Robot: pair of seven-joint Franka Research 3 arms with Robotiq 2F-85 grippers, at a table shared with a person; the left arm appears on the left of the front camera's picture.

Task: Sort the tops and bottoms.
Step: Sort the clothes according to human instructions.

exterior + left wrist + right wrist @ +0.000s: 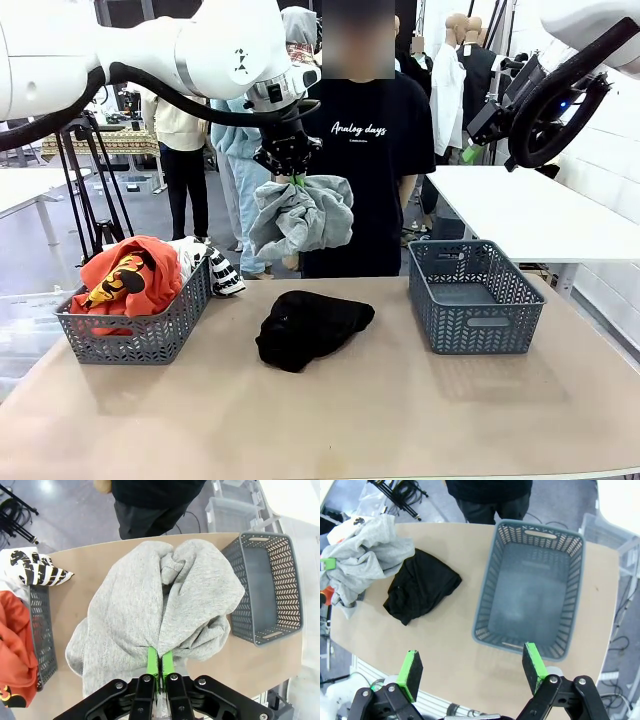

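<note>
l gripper (294, 178) clamped on a thin fold of grey shirt (302, 215) hanging in air above black bottoms (312, 325), r gripper (472, 664) fingers wide apart, nothing held; risk: fold slips or low cloth snags left basket (130, 328) rim, shirt drops short.

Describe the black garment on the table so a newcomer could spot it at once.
On the tan table, look between the full grey basket and the empty grey basket. The black garment lies crumpled on the bare tabletop there. It is plain black with no print, unlike the light grey shirt hanging in the air from the left gripper.
</note>
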